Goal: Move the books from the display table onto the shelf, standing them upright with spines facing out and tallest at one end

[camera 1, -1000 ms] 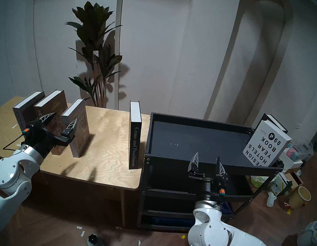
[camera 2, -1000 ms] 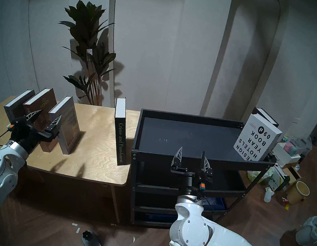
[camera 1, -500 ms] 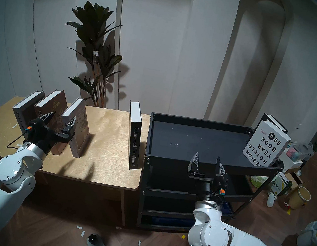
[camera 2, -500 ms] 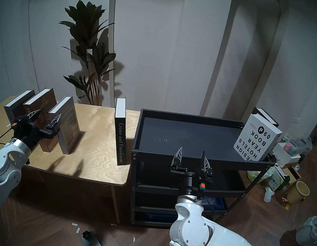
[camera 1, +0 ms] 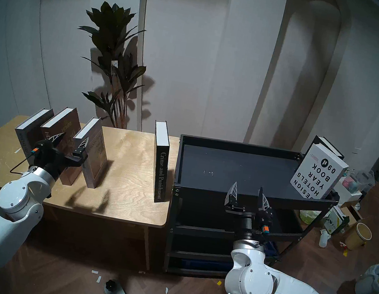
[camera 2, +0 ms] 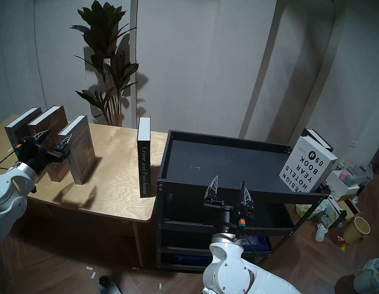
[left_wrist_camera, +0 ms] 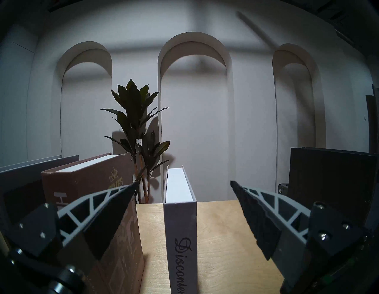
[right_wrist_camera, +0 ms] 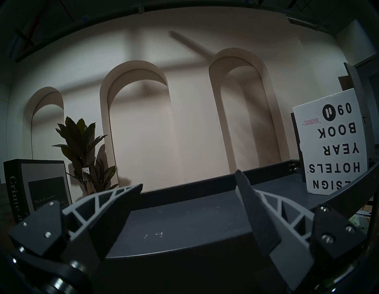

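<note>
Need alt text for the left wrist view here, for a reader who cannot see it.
The open left gripper frames the upright grey "Discontent" book, spine toward the camera, without touching it. A brown "Homes" book stands to its left on the light wood table. Behind are a potted plant and a white wall with arched niches.

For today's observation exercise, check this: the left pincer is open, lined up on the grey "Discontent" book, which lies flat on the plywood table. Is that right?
One detail is wrong. The "Discontent" book does not lie flat: it stands upright on the plywood table, spine toward the camera. The left wrist view shows this, with the left pincer open and lined up on it.
</note>
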### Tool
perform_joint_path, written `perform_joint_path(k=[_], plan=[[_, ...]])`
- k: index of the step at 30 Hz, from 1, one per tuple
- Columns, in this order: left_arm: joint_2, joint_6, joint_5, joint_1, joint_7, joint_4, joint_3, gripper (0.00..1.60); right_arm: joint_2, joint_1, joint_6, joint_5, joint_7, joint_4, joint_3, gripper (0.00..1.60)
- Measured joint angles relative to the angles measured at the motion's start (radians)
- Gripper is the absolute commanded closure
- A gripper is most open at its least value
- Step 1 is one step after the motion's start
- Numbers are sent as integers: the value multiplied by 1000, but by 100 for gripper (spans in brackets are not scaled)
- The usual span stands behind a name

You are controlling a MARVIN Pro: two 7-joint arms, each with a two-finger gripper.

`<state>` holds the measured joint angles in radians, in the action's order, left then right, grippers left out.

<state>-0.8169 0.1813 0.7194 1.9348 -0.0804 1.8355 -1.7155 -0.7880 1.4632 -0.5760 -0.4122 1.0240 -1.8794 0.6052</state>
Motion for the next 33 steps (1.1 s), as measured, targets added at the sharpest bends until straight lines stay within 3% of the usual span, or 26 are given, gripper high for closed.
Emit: perform_joint_path(k=[22, 23, 24, 25, 26, 27, 28, 33], plan=[[5, -4, 18, -186, 36, -187, 126, 0, 0, 0, 0, 0, -1, 0, 0, 0], [5, -5, 17, -196, 37, -195, 132, 9, 0, 0, 0, 0, -1, 0, 0, 0], [5, -5, 16, -205, 38, -201, 137, 40, 0, 0, 0, 0, -1, 0, 0, 0], [5, -6, 15, -211, 39, -205, 140, 49, 0, 0, 0, 0, -1, 0, 0, 0], [5, -7, 15, -220, 40, -211, 144, 91, 0, 0, -1, 0, -1, 1, 0, 0], [5, -8, 14, -229, 41, -217, 149, 112, 0, 0, -1, 0, -1, 1, 0, 0], [5, -9, 14, -236, 42, -221, 153, 160, 0, 0, -1, 0, -1, 1, 0, 0], [9, -31, 13, -266, 51, -233, 169, 160, 0, 0, -1, 0, -1, 1, 0, 0]])
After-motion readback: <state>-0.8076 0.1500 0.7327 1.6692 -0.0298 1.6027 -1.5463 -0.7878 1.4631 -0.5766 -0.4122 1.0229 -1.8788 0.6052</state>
